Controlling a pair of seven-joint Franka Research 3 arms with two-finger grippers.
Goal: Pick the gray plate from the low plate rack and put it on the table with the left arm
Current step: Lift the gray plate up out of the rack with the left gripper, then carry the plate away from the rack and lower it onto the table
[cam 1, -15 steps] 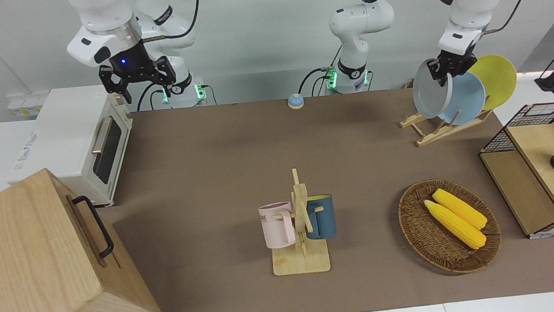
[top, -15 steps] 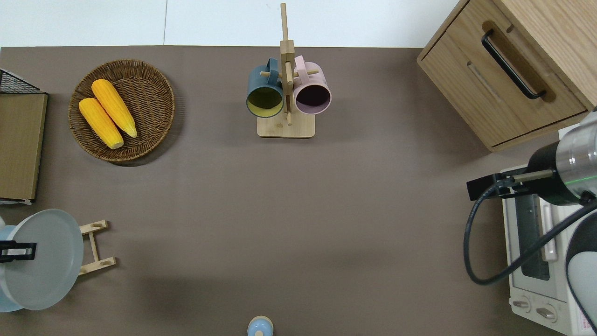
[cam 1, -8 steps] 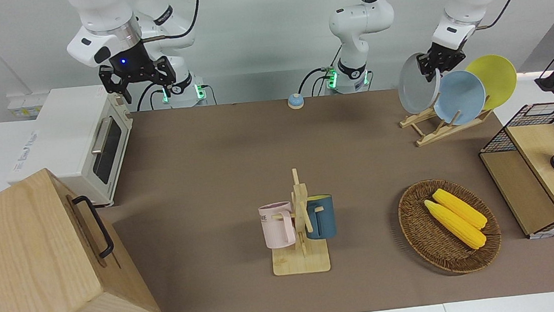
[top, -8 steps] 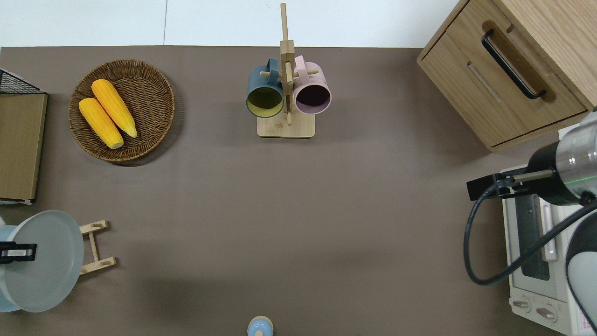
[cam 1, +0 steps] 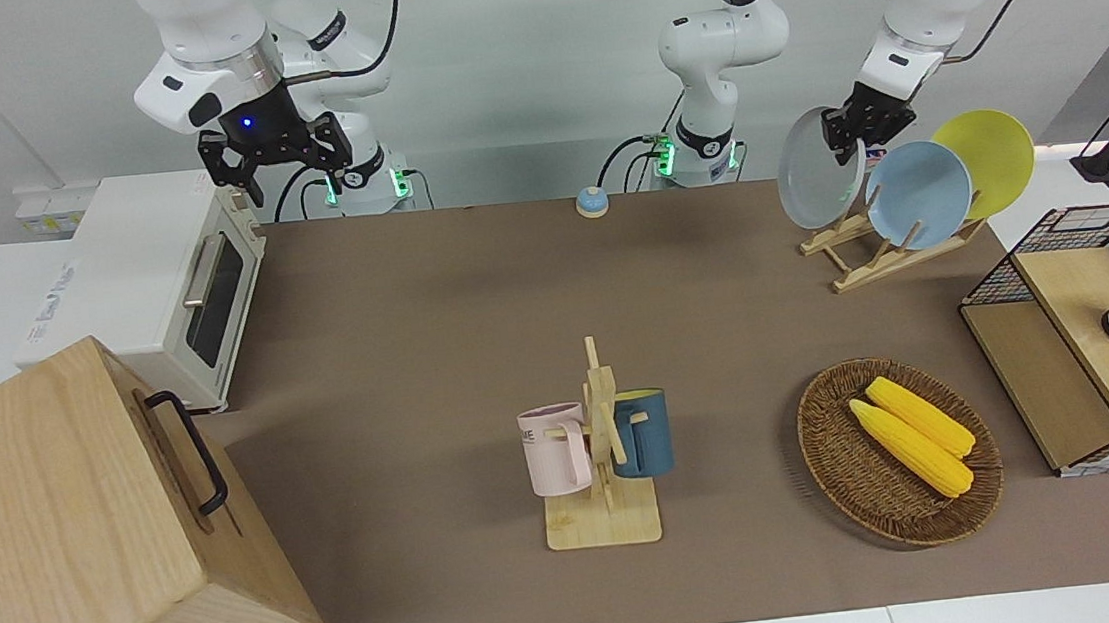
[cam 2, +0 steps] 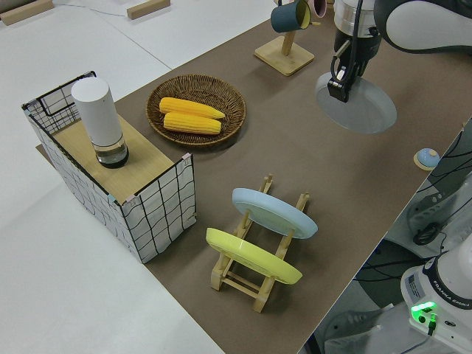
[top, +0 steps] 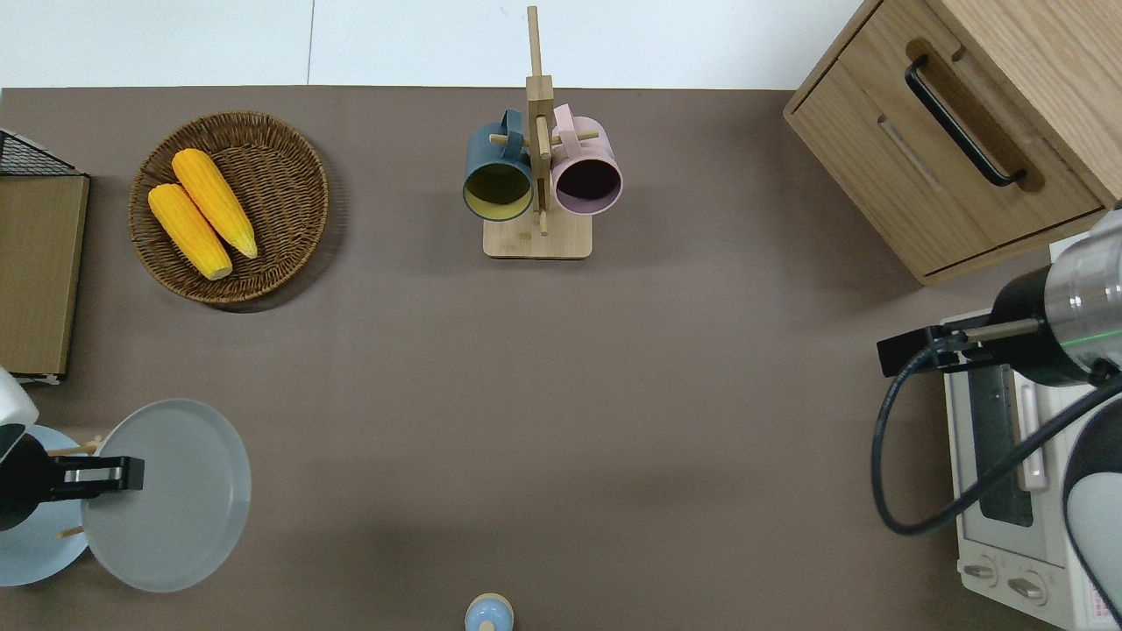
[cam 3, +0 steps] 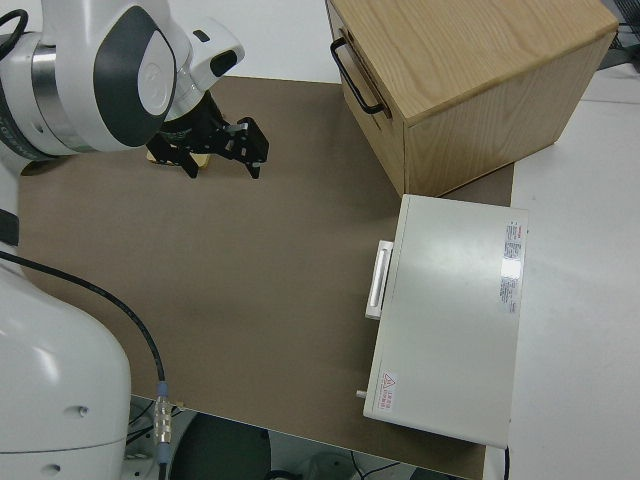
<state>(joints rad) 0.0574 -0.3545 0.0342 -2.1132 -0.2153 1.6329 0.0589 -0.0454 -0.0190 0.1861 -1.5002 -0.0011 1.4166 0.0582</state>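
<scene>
The wide tabletop (top: pixel 614 394), covered in plain brown matting with white edges, carries everything here. At the left arm's end of it stands the small low light-wood plate rack (cam 2: pixel 254 276) with slanted pegs, which now holds only a round light blue plate (cam 2: pixel 274 212) and a round yellow plate (cam 2: pixel 252 256).

The round pale gray shallow plate (top: pixel 166 495) is out of the rack and up in the air, tilted, with the black two-finger left gripper (top: pixel 110 474) pinching its rim; the jaws are closed on the plate's edge. From above, the plate hangs over the end of the rack, hiding it, toward the middle of the tabletop.

By my reading, the pick is done: the plate is free of the pegs and clear of the blue plate. What is left is to carry it over open matting, level it, lower it until it rests flat, and release the rim.

The right gripper (cam 1: pixel 275 155) is parked, its jaws standing open and empty.
</scene>
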